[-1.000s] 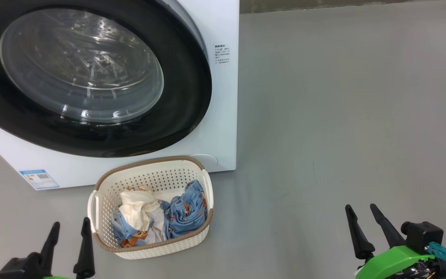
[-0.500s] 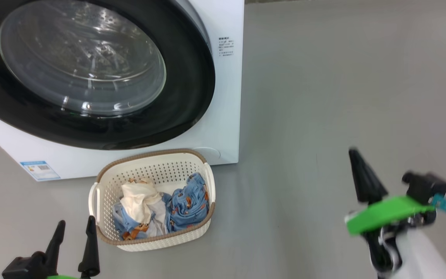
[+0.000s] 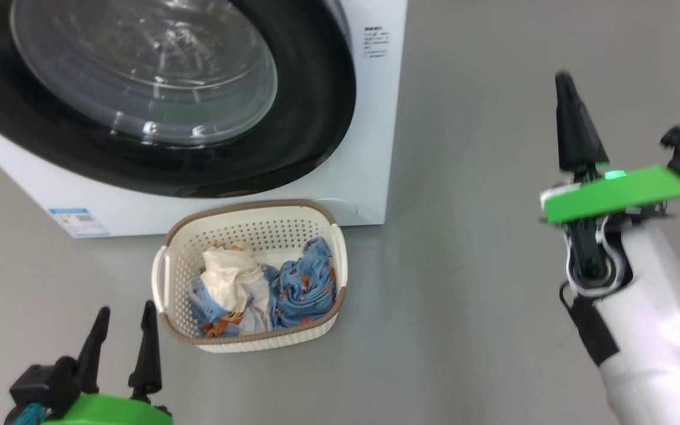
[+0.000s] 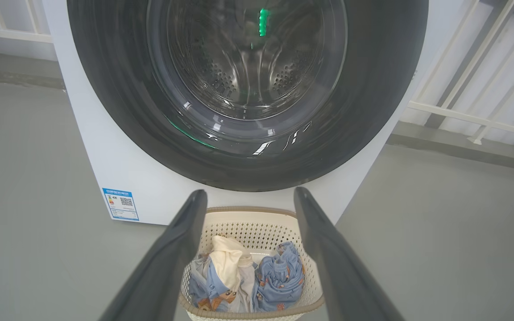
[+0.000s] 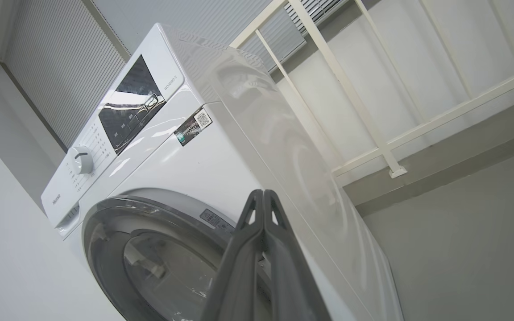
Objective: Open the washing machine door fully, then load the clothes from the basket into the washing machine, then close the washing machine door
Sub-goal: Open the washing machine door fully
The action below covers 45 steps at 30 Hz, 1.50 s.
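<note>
The washing machine [image 3: 369, 147] stands at the upper left, and its black-rimmed glass door [image 3: 157, 71] lies shut against the front. On the floor before it sits the cream basket [image 3: 245, 224] with the blue and cream clothes [image 3: 269, 289] inside. My left gripper [image 3: 127, 308] is open and empty, low and just left of the basket. Its wrist view looks between the spread fingers [image 4: 181, 240] at the basket [image 4: 248, 213], the clothes [image 4: 257, 276] and the door [image 4: 248, 89]. My right gripper [image 3: 564, 82] is raised in the air to the machine's right, shut on nothing. In its own view the right gripper [image 5: 262, 192] points at the machine's side [image 5: 221, 147] above the door [image 5: 150, 249].
Bare grey floor [image 3: 481, 248] spreads to the right of the machine and basket. A white railing [image 4: 462, 111] runs behind the machine on the right. A blue label [image 3: 78, 221] marks the machine's lower left front. A dial [image 5: 80, 159] and a dark panel sit on top.
My right gripper has shut and its arm has risen high on the right. The head camera has shifted, sliding machine and basket rightward in the picture. The left gripper stays open.
</note>
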### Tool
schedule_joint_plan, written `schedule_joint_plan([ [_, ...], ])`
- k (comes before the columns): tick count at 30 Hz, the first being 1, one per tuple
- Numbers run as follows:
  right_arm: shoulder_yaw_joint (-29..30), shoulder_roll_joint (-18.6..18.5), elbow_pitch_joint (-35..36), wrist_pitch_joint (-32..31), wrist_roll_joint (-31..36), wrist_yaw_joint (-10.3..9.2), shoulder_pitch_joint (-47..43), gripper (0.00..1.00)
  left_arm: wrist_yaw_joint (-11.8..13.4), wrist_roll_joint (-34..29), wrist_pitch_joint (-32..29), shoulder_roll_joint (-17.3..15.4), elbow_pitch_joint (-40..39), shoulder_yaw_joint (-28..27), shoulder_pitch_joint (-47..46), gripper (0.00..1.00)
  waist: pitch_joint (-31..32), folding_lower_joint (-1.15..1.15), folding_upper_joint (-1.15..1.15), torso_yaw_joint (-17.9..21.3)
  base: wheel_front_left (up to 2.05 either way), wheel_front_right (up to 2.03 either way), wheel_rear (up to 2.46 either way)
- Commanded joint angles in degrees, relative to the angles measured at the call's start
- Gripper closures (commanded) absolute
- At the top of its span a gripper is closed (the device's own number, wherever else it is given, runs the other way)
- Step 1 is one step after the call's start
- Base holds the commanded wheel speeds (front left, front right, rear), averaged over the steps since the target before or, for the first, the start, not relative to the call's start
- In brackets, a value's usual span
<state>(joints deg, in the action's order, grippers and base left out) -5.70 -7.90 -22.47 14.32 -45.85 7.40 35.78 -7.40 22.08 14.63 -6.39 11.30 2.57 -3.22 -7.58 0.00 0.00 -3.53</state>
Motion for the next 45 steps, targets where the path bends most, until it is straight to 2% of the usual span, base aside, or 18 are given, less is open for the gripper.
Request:
schedule_joint_plan([
  [1, -2.55, -0.49, 0.73, 0.68, -5.04, 0.09, 3.31, 1.0, -0.09, 0.27, 0.37, -1.16, -1.65, -1.47, -2.79, 0.0, -1.3, 0.0, 0.0, -1.45, 0.0, 0.0, 0.0],
  [7, -7.0, -5.04, -1.66, 0.17, -23.35, 0.09, 9.67, 1.0, -0.09, 0.75, 0.37, -0.84, -1.85, -0.49, -4.62, 0.0, -3.6, 0.0, 0.0, -3.86, 0.0, 0.0, 0.0],
  [10, -8.34, -7.58, -2.55, -1.33, -29.39, 0.09, 12.62, 1.0, -0.09, 1.05, 0.37, -0.58, -1.98, 0.2, -5.54, 0.0, -4.87, 0.0, 0.0, -5.12, 0.0, 0.0, 0.0],
  [17, -10.82, -11.16, -3.52, -8.4, -38.06, 0.09, 17.46, 1.0, -0.09, 1.7, 0.37, 0.01, -2.17, 2.04, -7.54, 0.0, -7.53, 0.0, 0.0, -7.76, 0.0, 0.0, 0.0],
  [23, -11.34, -12.77, -4.24, -18.8, -45.02, 0.09, 21.84, 1.0, -0.09, 2.31, 0.37, 0.56, -3.01, 3.91, -9.44, 0.0, -10.63, 0.0, 0.0, -10.31, 0.0, 0.0, 0.0],
  [28, -10.81, -13.41, -5.72, -26.67, -48.4, 0.09, 25.5, 1.0, -0.09, 2.81, 0.37, 1.06, -4.06, 5.64, -10.87, 0.0, -13.35, 0.0, 0.0, -12.49, 0.0, 0.0, 0.0],
  [34, -11.46, -13.62, -8.14, -33.87, -49.1, 0.09, 29.31, 1.0, -0.09, 3.25, 0.37, 1.68, -5.16, 7.85, -12.25, 0.0, -16.27, 0.0, 0.0, -14.77, 0.0, 0.0, 0.0],
  [45, -12.06, -13.41, -12.29, -39.39, -47.74, 0.09, 35.59, 1.0, -0.09, 4.13, 0.37, 2.34, -5.92, 9.98, -14.46, 0.0, -20.24, 0.0, 0.0, -17.01, 0.0, 0.0, 0.0],
])
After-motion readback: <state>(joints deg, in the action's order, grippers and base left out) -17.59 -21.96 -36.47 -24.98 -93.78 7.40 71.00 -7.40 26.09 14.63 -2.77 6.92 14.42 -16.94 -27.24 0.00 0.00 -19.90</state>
